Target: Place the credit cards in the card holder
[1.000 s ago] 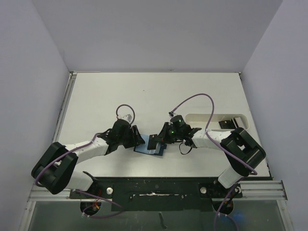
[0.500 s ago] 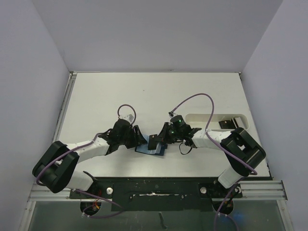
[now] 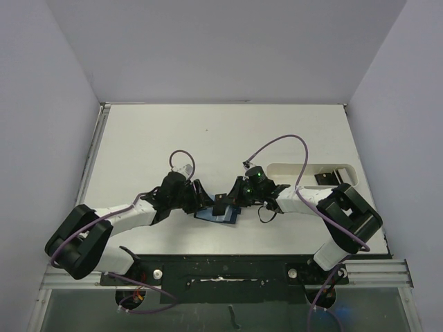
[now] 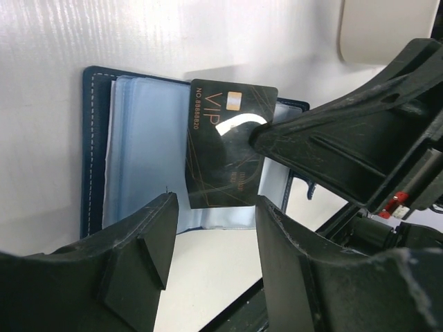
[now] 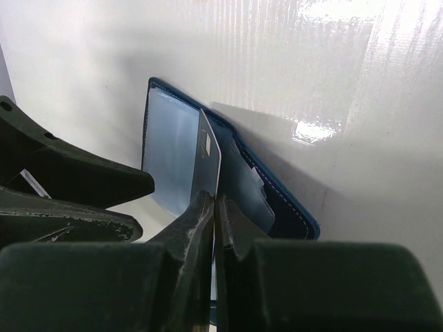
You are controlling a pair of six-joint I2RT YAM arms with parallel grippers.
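The card holder lies open on the table, navy outside with pale blue pockets, and from above it shows between the two arms. My right gripper is shut on a black credit card marked VIP, held on edge over the open pockets. Its far end reaches into the holder's pocket area. My left gripper stands open at the holder's near edge with nothing between its fingers. More dark credit cards rest in the white tray.
A long white oblong tray sits at the right behind my right arm, and its corner shows in the left wrist view. Purple cables loop above both wrists. White walls enclose the table on three sides.
My left gripper has edged a little right, closer to the card holder. The right gripper still holds the card in the same place.
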